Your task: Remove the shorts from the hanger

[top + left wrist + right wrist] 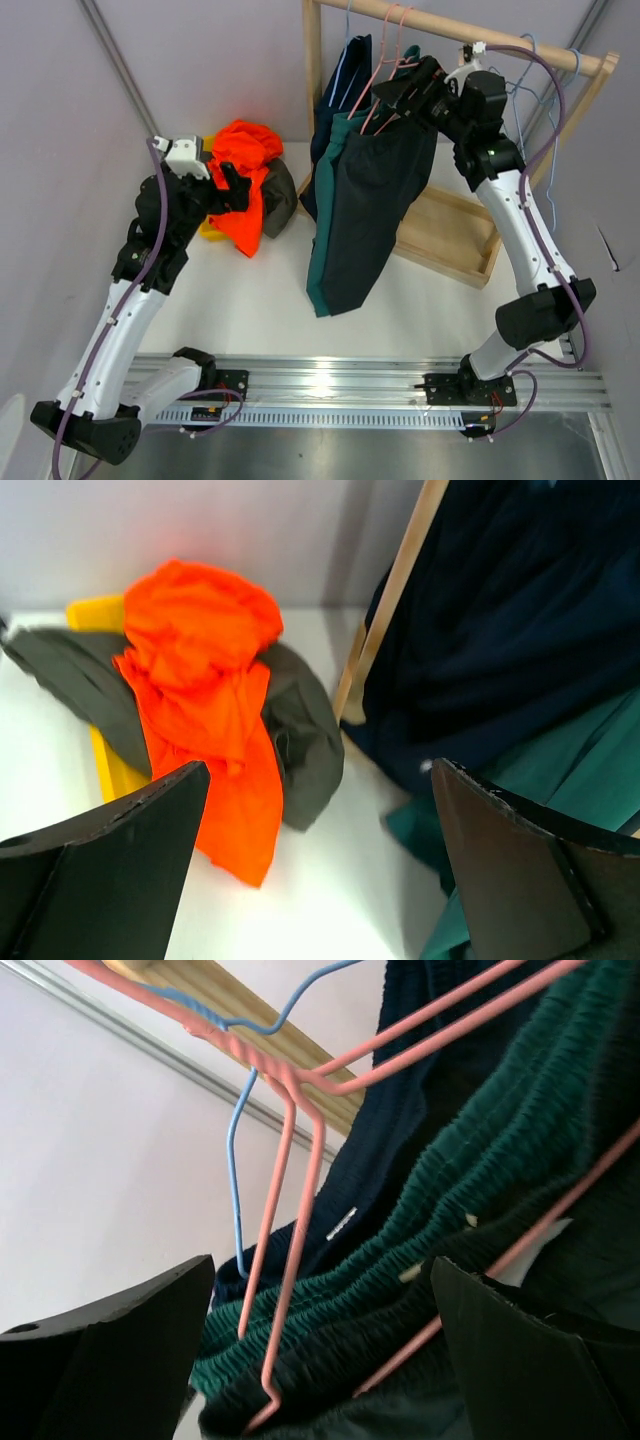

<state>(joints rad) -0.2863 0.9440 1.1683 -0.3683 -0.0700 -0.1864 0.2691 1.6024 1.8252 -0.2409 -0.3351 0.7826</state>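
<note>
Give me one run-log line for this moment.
left gripper open; right gripper open by pink hanger; orange shorts, olive shorts on table; teal shorts hung

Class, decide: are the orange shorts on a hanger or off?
Off. The orange shorts lie crumpled over the olive shorts on the table.

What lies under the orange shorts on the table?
The olive green shorts lie under the orange shorts, showing on both sides. Below them a yellow object peeks out; most of it is covered, so its shape is hidden.
</note>
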